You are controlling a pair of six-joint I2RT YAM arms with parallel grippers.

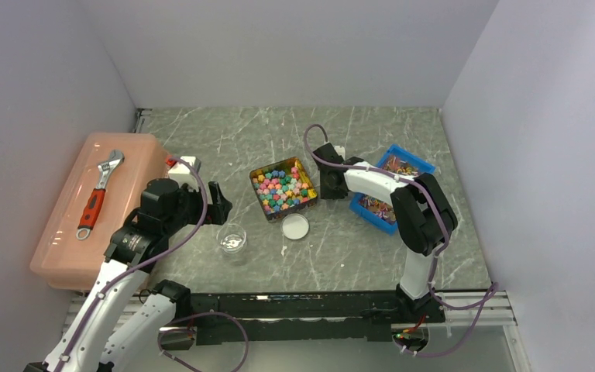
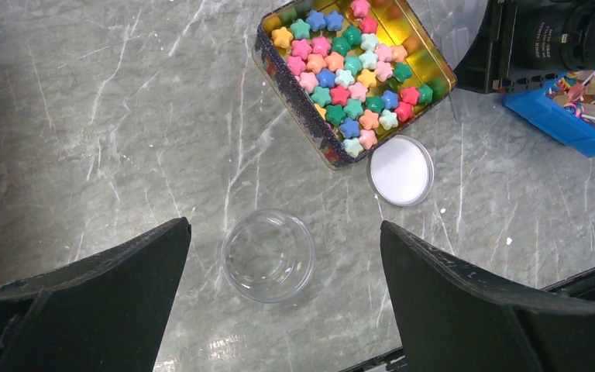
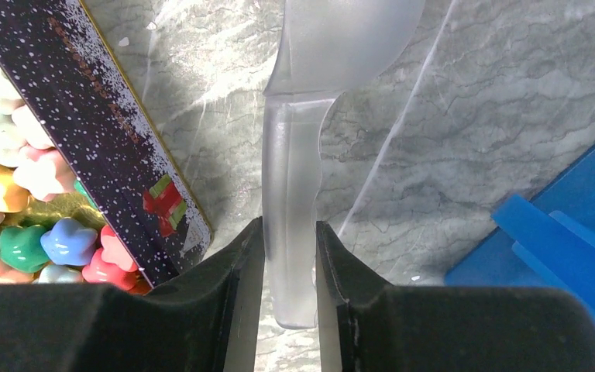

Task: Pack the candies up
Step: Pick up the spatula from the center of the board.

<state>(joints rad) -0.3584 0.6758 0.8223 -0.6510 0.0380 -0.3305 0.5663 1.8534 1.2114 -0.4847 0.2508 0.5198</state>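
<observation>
Right jaws squeeze the handle of a clear scoop [image 3: 290,155], just beside the tin [image 3: 85,116]. Left jaws are wide apart and hold nothing, with a small clear jar [image 2: 267,256] on the grey surface [image 2: 85,116] below them. The candies [image 2: 349,77] sit in the tin, little stars in many colours. A white lid [image 2: 400,170] lies right next to the tin.
</observation>
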